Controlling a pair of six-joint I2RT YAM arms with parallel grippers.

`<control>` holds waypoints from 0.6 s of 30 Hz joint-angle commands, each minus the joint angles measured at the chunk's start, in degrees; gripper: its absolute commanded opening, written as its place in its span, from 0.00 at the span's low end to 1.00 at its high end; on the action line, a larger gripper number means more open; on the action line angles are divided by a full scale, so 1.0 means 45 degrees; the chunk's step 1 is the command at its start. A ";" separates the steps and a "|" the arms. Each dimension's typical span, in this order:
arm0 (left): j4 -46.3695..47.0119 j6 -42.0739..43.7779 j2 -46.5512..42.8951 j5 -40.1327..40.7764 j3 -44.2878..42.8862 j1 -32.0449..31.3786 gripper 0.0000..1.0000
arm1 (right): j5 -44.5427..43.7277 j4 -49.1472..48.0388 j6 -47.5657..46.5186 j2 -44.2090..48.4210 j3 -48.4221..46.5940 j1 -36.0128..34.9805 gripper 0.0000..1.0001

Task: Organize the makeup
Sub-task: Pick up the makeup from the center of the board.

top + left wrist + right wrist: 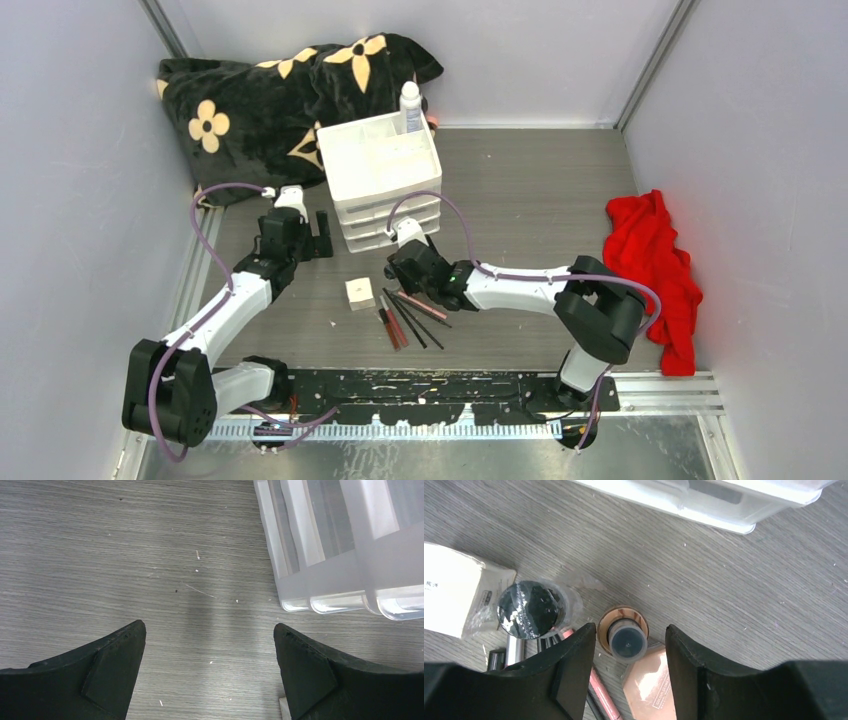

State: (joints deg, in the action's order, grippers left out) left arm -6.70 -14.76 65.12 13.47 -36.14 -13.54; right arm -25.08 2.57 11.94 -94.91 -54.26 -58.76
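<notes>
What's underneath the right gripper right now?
A tan dark-capped bottle stands upright between the right gripper's open fingers. A pink compact lies beside it, partly covered by one finger. In the top view, the arm hides both.

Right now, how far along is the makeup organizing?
Early. Done: only the white bottle seems to stand in the drawer unit's top tray. In hand: the right gripper, open, straddles the tan dark-capped bottle, not yet clamped; the left gripper hangs open over bare table. Left: the white square box, pink compact, tubes and pencils all lie on the table.
</notes>
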 commanded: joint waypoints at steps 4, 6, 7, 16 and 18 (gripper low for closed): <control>0.0414 -0.0098 0.0006 0.0052 -0.0172 -0.0065 0.98 | -0.0366 -0.0961 -0.0127 -0.0321 -0.0767 0.0025 0.60; 0.0397 -0.0098 -0.0033 0.0052 -0.0172 -0.0064 0.98 | -0.0255 -0.0978 -0.0045 -0.0505 -0.0840 0.0033 0.60; 0.0395 -0.0100 -0.0047 0.0052 -0.0172 -0.0068 0.98 | -0.0184 -0.0985 -0.0004 -0.0592 -0.0851 0.0061 0.61; 0.0414 -0.0113 -0.0050 0.0021 -0.0152 -0.0065 0.98 | 0.0215 -0.0986 0.0353 -0.0919 -0.0788 0.0469 0.33; 0.0414 -0.0121 -0.0021 0.0014 -0.0152 -0.0067 0.98 | 0.0229 -0.0943 0.0336 -0.0939 -0.0793 0.0501 0.21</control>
State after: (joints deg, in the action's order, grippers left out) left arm -6.70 -14.79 65.17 13.47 -36.14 -13.54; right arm -24.29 0.19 12.67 -99.18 -56.05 -57.10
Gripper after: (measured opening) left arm 0.984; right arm 0.473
